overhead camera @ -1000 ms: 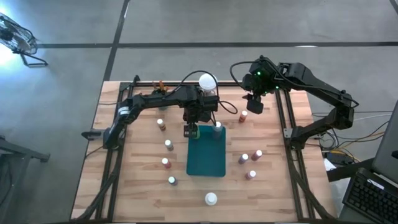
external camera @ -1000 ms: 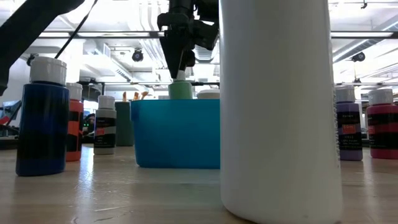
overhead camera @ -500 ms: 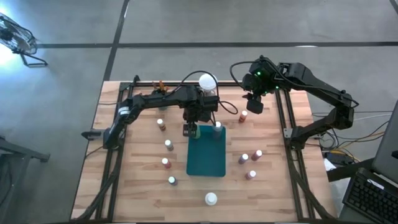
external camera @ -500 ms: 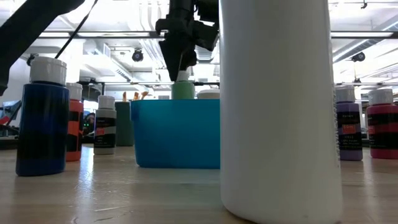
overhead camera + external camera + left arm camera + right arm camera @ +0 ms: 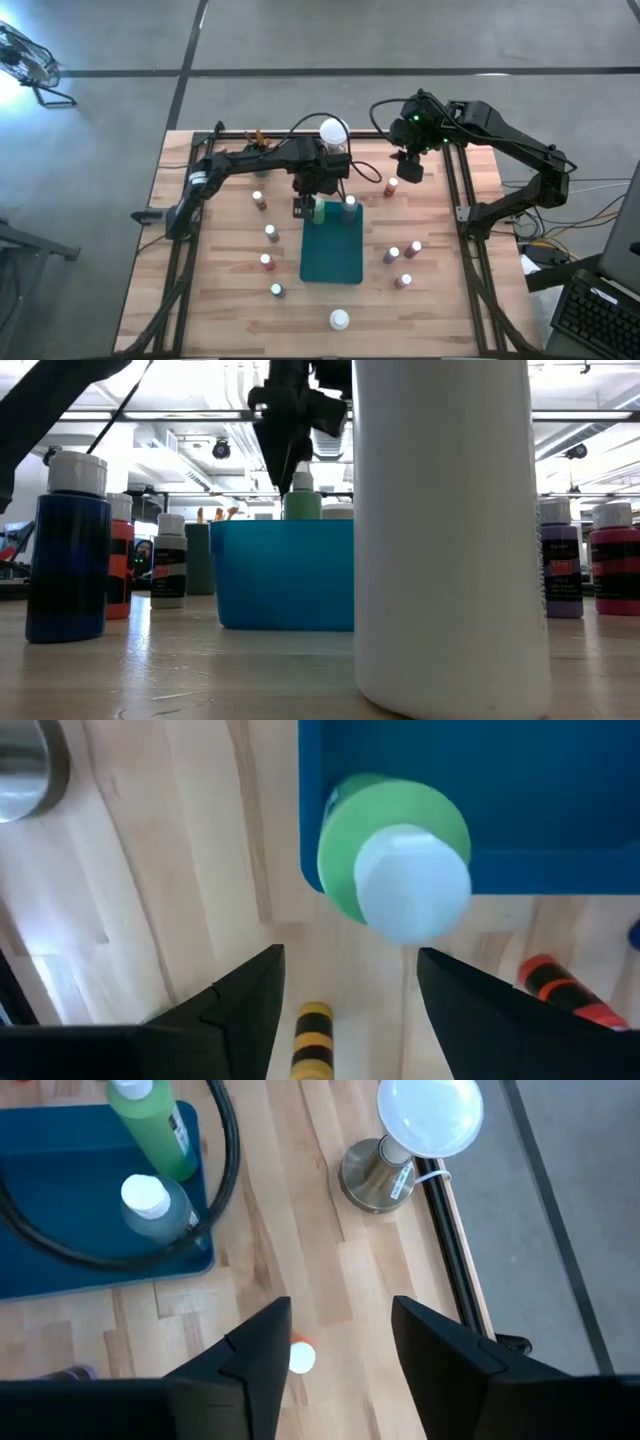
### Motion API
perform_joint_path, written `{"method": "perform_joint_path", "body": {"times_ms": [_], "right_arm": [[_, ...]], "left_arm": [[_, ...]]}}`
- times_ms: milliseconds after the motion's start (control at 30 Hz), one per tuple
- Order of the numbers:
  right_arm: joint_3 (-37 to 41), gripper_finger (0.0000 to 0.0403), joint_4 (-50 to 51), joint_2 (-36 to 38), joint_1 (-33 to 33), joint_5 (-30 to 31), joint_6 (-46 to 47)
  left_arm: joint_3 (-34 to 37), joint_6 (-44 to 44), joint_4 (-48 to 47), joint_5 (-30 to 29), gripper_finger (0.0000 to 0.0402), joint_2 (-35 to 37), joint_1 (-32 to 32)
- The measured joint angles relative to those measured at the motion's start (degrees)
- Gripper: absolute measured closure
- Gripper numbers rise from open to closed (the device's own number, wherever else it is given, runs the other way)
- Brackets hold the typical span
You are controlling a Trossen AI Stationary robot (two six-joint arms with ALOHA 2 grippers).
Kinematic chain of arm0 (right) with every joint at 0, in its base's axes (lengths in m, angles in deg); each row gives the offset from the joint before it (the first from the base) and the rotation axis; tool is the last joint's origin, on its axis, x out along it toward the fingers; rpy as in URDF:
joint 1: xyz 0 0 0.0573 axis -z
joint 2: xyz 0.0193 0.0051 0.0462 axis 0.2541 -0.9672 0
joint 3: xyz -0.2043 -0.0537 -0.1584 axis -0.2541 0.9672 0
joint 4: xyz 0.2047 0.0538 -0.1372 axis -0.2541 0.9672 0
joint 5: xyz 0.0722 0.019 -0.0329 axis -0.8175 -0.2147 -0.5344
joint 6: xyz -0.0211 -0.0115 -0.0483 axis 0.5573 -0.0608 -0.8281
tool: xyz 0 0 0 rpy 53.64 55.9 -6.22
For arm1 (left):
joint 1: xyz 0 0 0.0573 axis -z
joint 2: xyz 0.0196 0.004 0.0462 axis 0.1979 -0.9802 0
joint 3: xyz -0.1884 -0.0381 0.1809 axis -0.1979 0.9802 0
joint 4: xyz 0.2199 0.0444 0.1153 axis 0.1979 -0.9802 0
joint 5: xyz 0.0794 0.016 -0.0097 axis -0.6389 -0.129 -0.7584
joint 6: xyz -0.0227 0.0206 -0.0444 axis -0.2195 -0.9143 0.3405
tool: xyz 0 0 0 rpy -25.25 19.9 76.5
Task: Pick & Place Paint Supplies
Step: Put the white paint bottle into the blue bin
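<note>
While the left gripper [image 5: 345, 995] is part open beside the green bottle [image 5: 395, 855] in the teal tray [image 5: 540, 800], a straight, vertical retreat is advised.

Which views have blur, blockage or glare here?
Low view: a huge white bottle close to the lens blocks the middle-right. Left wrist view: green bottle is soft-focused. High view: bright lamp glare at the top-left corner.

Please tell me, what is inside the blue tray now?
Two bottles stand at one end of the blue tray: a green bottle and a grey bottle, both white-capped. The rest looks bare, though a black cable crosses one corner and hides a little.
</note>
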Motion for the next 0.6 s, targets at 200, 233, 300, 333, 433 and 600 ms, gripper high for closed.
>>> {"method": "perform_joint_path", "body": {"times_ms": [200, 233, 300, 333, 433, 600], "right_arm": [[0.0, 0.0216, 0.33, 0.0, -0.05, -0.02, 0.66], [0.0, 0.0216, 0.33, 0.0, -0.09, -0.05, 0.99], [0.02, 0.0218, 0.17, -0.24, -0.97, -0.23, 1.51], [0.02, 0.0221, 0.06, -0.31, -1.67, -0.22, 1.5], [0.07, 0.0231, -0.48, -0.42, -4.26, -0.29, 1.5], [0.07, 0.0248, -2.82, -0.37, -10.56, -0.42, 2.54]], "left_arm": [[0.04, 1.89, -0.06, 0.04, 0.0167, 5.85, 0.13], [0.04, 2.85, -0.04, 0.04, 0.0168, 7.06, 0.13], [0.07, 5.21, -0.01, 0.06, 0.0168, 9.78, 0.13], [0.07, 6.58, -0.03, 0.05, 0.0168, 11.06, 0.15], [0.48, 9.96, 0.52, -0.04, 0.0168, 15.16, 0.39], [4.76, 13.58, 4.99, -2.84, 0.0168, 22.55, 1.74]]}}
